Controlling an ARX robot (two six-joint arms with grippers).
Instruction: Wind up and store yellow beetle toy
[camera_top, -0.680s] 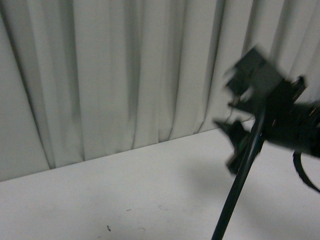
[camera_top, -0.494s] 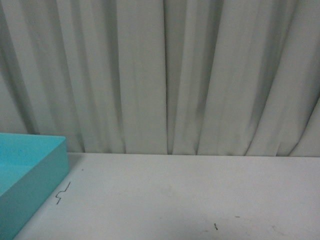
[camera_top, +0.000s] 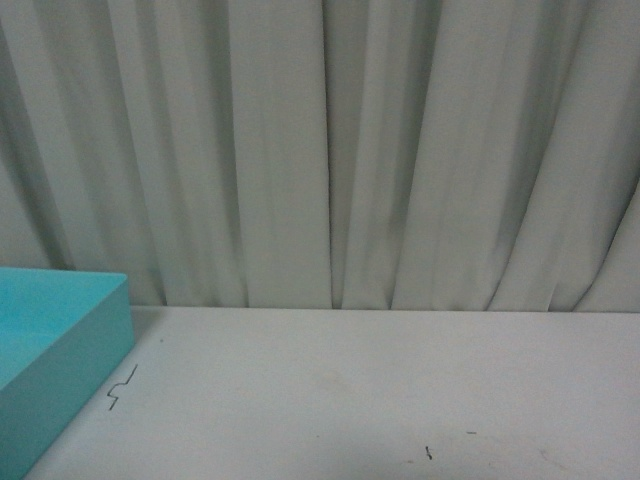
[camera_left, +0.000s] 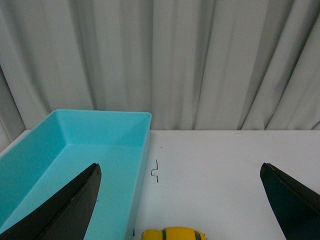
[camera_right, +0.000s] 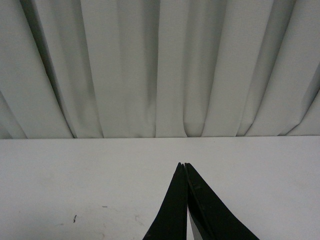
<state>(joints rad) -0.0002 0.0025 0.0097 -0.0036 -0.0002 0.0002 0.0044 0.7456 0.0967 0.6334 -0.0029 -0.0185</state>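
Front: neither arm shows. Teal tray (camera_top: 60, 340) sits at the left of the table (camera_top: 380, 400), with bare tabletop to its right.

Left wrist: left gripper (camera_left: 179, 167) spread wide, holding nothing, probably staged for pickup. Yellow beetle toy (camera_left: 172, 234) on the table, near the tray wall.

Right wrist: right gripper (camera_right: 183, 166) pressed together, holding nothing, over bare tabletop.

A long pale curtain (camera_top: 320, 150) hangs across the whole back, with many soft folds running down. It comes down to the far edge of a flat white table (camera_top: 350, 400). The table top has a few tiny dark marks (camera_top: 121, 388), maybe scratches or bits of thread. The light is dim and a little gray-green.
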